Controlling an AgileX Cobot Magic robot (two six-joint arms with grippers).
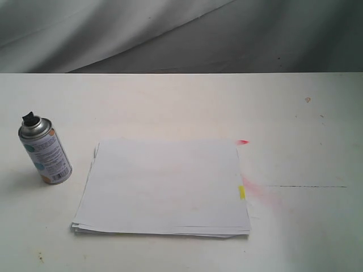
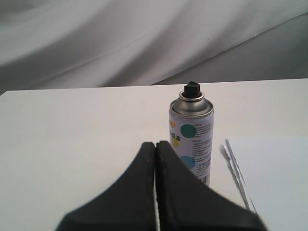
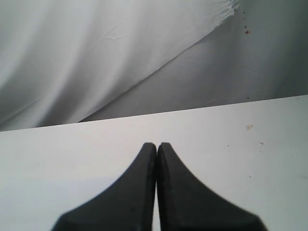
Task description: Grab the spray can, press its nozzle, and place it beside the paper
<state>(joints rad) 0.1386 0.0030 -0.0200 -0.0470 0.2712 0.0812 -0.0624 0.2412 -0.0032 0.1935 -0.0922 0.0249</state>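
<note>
The spray can (image 1: 45, 152) stands upright at the left of the white table, its black nozzle (image 1: 29, 118) on top. The paper (image 1: 164, 187) lies flat in the middle, just right of the can, with a small yellow tab (image 1: 241, 192) on its right edge. Neither gripper shows in the exterior view. In the left wrist view my left gripper (image 2: 155, 144) is shut and empty, short of the spray can (image 2: 192, 137) with its nozzle (image 2: 192, 90); the paper's corner (image 2: 274, 173) lies beside it. My right gripper (image 3: 157, 144) is shut over bare table, holding nothing.
Pink smears (image 1: 262, 191) and a red mark (image 1: 243, 141) stain the table (image 1: 295, 113) right of the paper. A grey cloth backdrop (image 1: 170, 34) hangs behind the table's far edge. A thin dark line (image 1: 306, 186) runs across the right side.
</note>
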